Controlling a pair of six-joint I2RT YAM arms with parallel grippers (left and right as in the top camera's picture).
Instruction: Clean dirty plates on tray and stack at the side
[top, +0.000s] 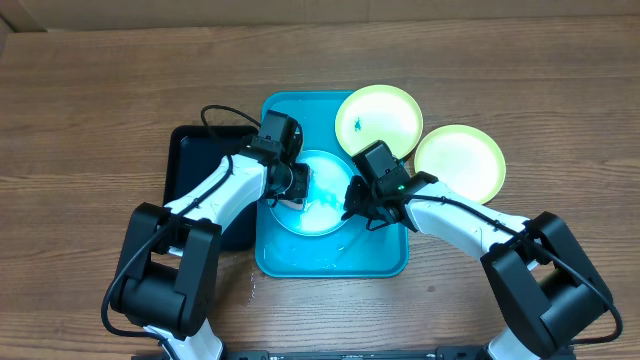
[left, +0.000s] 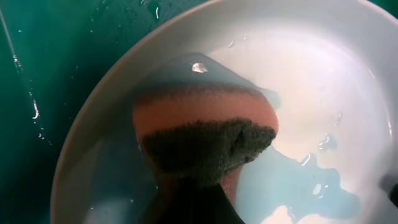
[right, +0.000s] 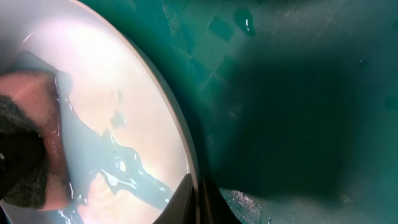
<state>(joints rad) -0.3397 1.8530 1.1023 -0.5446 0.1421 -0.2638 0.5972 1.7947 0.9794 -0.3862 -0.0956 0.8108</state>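
Observation:
A white rimmed plate (top: 322, 205) lies in the turquoise tray (top: 300, 255), wet with pale blue liquid. My left gripper (top: 296, 185) is shut on a pink sponge with a dark green scrub pad (left: 205, 130), pressed onto the plate (left: 323, 81). My right gripper (top: 352, 206) is shut on the plate's right rim (right: 189, 162), one finger inside and one outside (right: 198, 202). One yellow-green plate (top: 378, 120) with a small blue smudge rests over the tray's far right corner. Another yellow-green plate (top: 459, 160) lies on the table to the right.
A smaller black tray (top: 195, 165) sits to the left of the turquoise one, under my left arm. The wooden table (top: 90, 120) extends on all sides. Water drops wet the tray floor (right: 298, 93).

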